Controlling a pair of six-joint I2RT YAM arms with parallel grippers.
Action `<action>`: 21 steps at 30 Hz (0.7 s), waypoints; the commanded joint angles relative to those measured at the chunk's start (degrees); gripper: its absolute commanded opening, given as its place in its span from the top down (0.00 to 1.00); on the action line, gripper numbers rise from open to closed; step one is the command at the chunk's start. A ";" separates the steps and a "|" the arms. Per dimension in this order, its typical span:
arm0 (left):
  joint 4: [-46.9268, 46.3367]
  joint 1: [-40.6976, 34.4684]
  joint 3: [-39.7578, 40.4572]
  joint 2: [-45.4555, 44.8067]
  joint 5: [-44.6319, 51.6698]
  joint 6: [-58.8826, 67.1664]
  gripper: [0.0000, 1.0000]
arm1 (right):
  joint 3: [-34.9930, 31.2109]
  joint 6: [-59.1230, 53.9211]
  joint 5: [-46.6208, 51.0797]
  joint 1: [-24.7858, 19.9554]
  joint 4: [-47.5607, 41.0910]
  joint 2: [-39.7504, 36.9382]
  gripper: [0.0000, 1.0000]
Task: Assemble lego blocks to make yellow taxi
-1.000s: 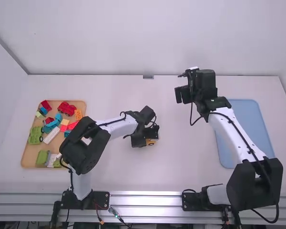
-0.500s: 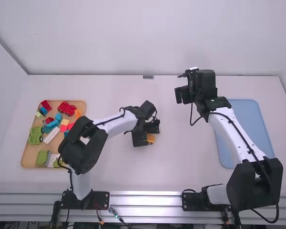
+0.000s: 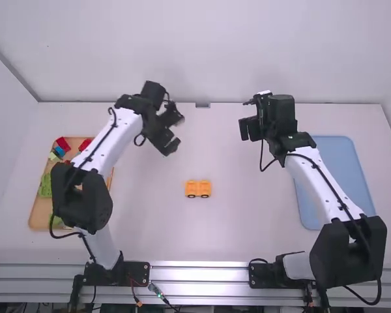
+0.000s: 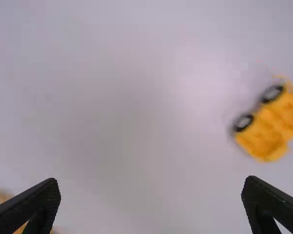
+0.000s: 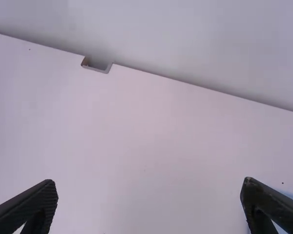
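Observation:
A yellow-orange block car (image 3: 197, 189) with black wheels stands alone near the middle of the table; the left wrist view shows the same car (image 4: 269, 127), off to one side of the fingers. My left gripper (image 3: 176, 134) is raised beyond the car and to its left, between it and the tray. In its own view the left gripper (image 4: 151, 202) is open with nothing held. The right gripper (image 3: 242, 130) hangs over the far part of the table, right of the middle; its fingers are wide apart around nothing, as the right gripper (image 5: 149, 202) shows at its wrist.
A brown tray (image 3: 36, 212) at the left holds red, blue and green blocks, partly covered by the left arm. On the right lies a blue tray (image 3: 342, 166), partly under the right arm. A wall (image 3: 182, 52) rises behind the table's far edge.
My left gripper has left the yellow-orange car and swung up and back to the left, so the whole car is uncovered. The right arm has stayed still.

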 commanded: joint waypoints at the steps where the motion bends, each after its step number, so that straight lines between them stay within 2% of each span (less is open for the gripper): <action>1: -0.09 5.75 1.38 -1.55 -5.77 -15.43 0.01 | 1.92 0.07 -0.07 -0.15 0.11 0.48 0.01; 3: 1.09 10.25 1.33 -1.55 -10.19 -24.72 0.01 | 1.92 0.07 -0.07 -0.15 0.28 0.48 0.01; 6: 0.74 15.50 1.31 -1.51 -11.45 -38.07 0.01 | 1.92 0.07 -0.07 -0.15 0.31 0.48 0.01; 9: 0.15 20.94 1.29 -0.76 -10.97 -46.38 0.01 | 1.92 0.11 -0.09 -0.15 0.28 0.48 0.01; 14: -0.09 28.83 0.83 2.40 -10.97 -56.30 0.01 | 1.92 0.28 -0.28 -0.15 0.22 0.48 0.01; 18: -0.04 32.15 0.15 5.49 -10.97 -60.28 0.02 | 1.92 0.26 -0.31 -0.04 -0.09 0.48 0.01; 19: 0.00 32.63 -0.07 5.92 -10.93 -61.07 0.03 | 1.92 0.26 -0.28 -0.07 -0.15 0.48 0.01; 21: 0.85 34.14 -1.01 7.82 -9.22 -61.96 0.21 | 1.92 0.28 -0.31 -0.11 -0.17 0.48 0.01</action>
